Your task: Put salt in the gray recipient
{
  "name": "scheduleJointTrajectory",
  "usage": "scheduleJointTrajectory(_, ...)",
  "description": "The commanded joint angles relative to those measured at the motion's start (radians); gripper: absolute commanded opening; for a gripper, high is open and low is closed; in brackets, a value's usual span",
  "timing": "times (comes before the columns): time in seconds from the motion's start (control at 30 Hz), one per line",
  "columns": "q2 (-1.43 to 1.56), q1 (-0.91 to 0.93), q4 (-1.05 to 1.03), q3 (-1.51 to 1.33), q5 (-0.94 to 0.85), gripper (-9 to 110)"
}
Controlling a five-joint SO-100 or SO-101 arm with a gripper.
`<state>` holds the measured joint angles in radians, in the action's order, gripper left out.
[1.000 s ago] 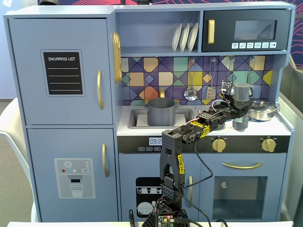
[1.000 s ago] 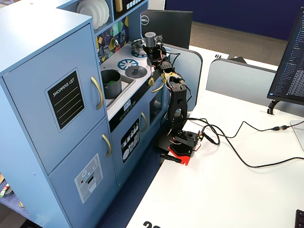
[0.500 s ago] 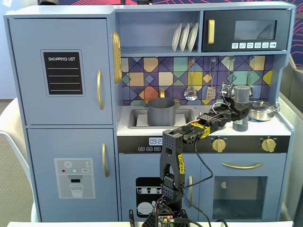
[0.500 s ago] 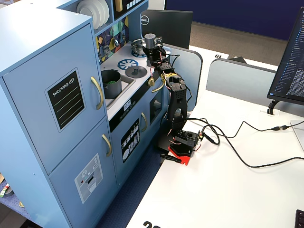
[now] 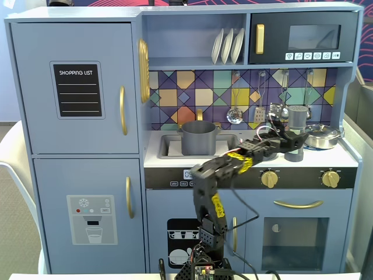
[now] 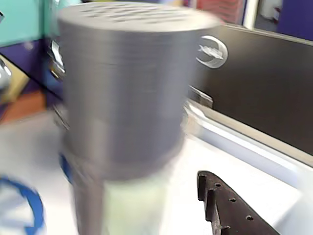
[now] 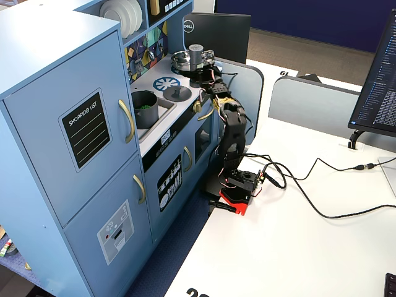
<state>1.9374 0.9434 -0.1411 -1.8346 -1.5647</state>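
The salt [image 5: 298,119] is a tall dark gray shaker with a lighter cap. It stands on the stovetop at the right, next to the steel pan. It fills the wrist view [image 6: 122,88], blurred, with its pale green label low down. My gripper [image 5: 293,142] is at the shaker's lower body, jaws open. One dark finger [image 6: 230,210] shows with a gap between it and the shaker; the other finger is hidden. The gray recipient [image 5: 199,137] is a matte pot standing in the sink to the left. It also shows in a fixed view [image 7: 145,108], with the salt [image 7: 196,54] and my gripper [image 7: 200,69].
A shiny steel pan [image 5: 322,136] sits right behind the shaker. A flat gray lid [image 7: 177,93] lies on the blue burner ring between shaker and sink. Utensils hang on the tiled back wall [image 5: 256,93]. The kitchen's side wall [image 5: 349,140] stands close on the right.
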Motion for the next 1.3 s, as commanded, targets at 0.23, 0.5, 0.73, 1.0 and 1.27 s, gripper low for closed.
scheduleJointTrajectory(0.23,0.968,-0.583,-1.29,-0.256,-0.063,0)
scheduleJointTrajectory(0.5,1.206,-0.831,-1.161,-0.836,0.055,0)
scheduleJointTrajectory(0.73,1.281,-0.881,-0.985,-1.22,0.098,0)
scheduleJointTrajectory(1.0,1.282,-0.94,-1.129,-1.282,0.124,1)
scheduleJointTrajectory(1.27,1.282,-0.902,-1.172,-1.282,0.114,2)
